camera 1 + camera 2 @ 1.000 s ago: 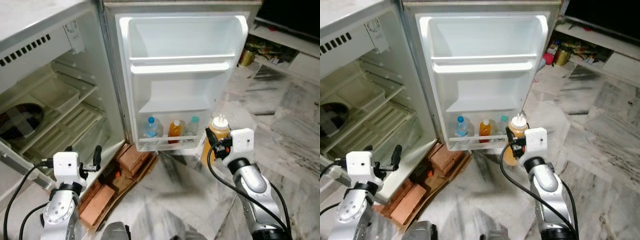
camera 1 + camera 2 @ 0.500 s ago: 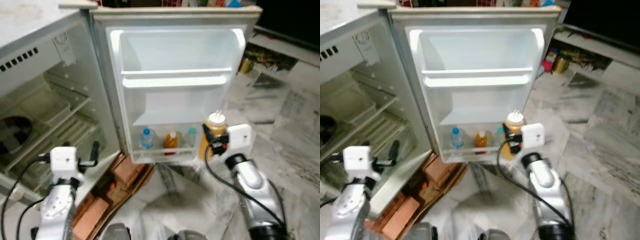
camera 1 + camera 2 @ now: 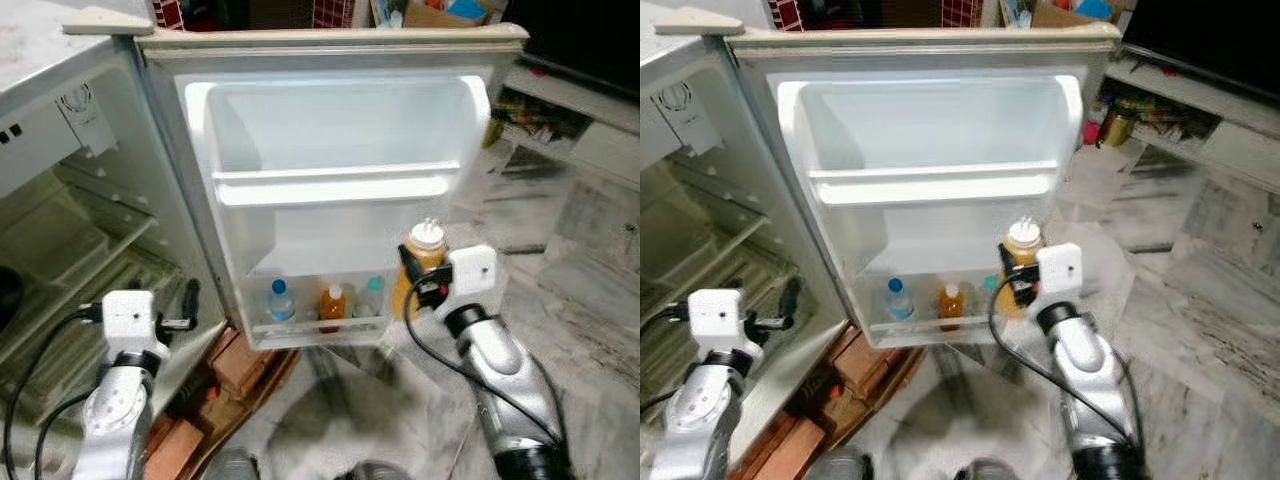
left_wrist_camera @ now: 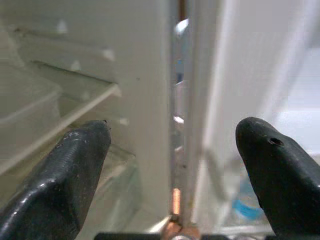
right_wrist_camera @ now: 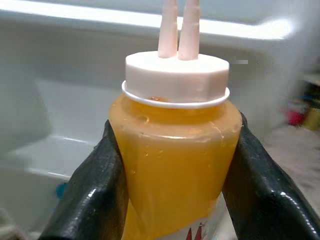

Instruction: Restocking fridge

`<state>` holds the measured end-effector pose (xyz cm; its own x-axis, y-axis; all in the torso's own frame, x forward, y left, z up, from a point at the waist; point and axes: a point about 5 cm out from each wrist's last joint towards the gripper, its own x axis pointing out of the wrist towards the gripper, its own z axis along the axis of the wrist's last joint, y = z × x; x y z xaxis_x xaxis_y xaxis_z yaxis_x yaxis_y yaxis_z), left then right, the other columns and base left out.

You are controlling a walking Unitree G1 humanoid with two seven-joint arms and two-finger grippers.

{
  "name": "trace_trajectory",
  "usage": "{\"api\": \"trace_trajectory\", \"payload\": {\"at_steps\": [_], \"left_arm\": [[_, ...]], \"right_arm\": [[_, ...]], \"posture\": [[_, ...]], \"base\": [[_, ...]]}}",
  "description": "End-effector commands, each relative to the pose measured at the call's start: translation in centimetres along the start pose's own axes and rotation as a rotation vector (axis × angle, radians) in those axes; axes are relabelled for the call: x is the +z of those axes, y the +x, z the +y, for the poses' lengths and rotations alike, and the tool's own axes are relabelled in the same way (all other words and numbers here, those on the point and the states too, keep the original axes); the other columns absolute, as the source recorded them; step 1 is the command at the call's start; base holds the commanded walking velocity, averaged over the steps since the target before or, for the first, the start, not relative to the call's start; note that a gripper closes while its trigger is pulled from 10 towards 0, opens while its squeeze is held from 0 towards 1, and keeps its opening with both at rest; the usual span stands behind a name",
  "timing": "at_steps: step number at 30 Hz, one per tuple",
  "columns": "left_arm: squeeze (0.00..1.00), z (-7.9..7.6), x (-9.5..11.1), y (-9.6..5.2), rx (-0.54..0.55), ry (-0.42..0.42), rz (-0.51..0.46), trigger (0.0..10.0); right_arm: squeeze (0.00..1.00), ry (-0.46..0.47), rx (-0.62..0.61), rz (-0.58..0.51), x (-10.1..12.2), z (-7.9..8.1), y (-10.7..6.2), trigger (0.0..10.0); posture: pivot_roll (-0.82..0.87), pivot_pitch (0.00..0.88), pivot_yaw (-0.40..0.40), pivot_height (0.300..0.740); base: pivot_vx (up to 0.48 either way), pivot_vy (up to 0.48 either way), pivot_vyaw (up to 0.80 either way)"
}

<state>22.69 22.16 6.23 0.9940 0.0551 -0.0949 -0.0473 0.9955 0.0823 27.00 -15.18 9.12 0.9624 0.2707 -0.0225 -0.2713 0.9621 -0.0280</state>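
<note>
My right gripper [image 3: 410,282] is shut on an orange sauce bottle [image 3: 417,262] with a white cap, held upright just right of the open fridge door [image 3: 340,130]. The wrist view has black fingers [image 5: 95,190] pressed on both sides of the sauce bottle [image 5: 175,165]. In the door's bottom shelf [image 3: 315,328] stand a clear bottle with a blue cap [image 3: 280,300], a small orange bottle [image 3: 332,302] and a teal-capped bottle [image 3: 371,295]. My left gripper [image 3: 185,308] is low by the fridge body, open and holding nothing; its fingers [image 4: 75,165] frame the hinge gap.
The fridge body [image 3: 70,250] stands open at the left with wire shelves and a clear drawer. Red bricks [image 3: 235,365] lie on the marble floor under the door. A low shelf with jars [image 3: 520,110] is at the back right.
The view has tilted up and drawn nearer the door. My right gripper has carried the sauce bottle a little way at the same height, beside the door's lower shelf. The left gripper stays low.
</note>
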Motion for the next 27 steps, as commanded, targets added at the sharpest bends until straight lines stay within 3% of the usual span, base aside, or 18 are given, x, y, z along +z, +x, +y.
{"api": "trace_trajectory", "payload": {"at_steps": [1,5,7,11,18,27], "left_arm": [[0.00,-0.14,-0.16,-0.01,-0.005,0.001,0.010,10.0],[0.00,-0.23,-0.19,0.07,-0.007,-0.001,0.012,10.0],[0.00,-0.62,-0.19,0.06,-0.039,-0.027,0.010,10.0],[0.00,-0.55,-0.20,0.09,-0.030,-0.002,0.012,10.0],[0.00,-0.56,-0.31,0.13,-0.027,-0.006,0.019,10.0],[0.00,-0.83,-0.22,0.14,-0.039,0.003,0.017,10.0]], "right_arm": [[0.00,-0.009,-0.001,-0.013,0.29,-0.22,0.02,10.0],[0.00,-0.010,0.001,-0.013,0.29,-0.27,0.14,10.0],[0.00,-0.010,-0.001,-0.013,0.29,-0.34,0.19,10.0],[0.00,-0.012,-0.001,-0.013,0.29,-0.32,0.25,10.0],[0.00,-0.012,0.003,-0.016,0.36,-0.32,0.39,10.0],[0.00,-0.014,0.008,-0.018,0.38,-0.23,0.56,10.0]], "posture": [[0.01,0.086,-0.058,0.740],[0.01,0.083,-0.059,0.740],[0.01,0.083,-0.060,0.740],[0.01,0.082,-0.061,0.740],[0.01,0.082,-0.061,0.740],[0.02,0.084,-0.064,0.740]], "base": [[0.000,0.000,0.00],[0.000,0.000,0.00],[0.000,0.352,0.00],[0.000,0.404,0.00],[0.000,0.000,0.00],[0.000,0.296,0.00]]}}
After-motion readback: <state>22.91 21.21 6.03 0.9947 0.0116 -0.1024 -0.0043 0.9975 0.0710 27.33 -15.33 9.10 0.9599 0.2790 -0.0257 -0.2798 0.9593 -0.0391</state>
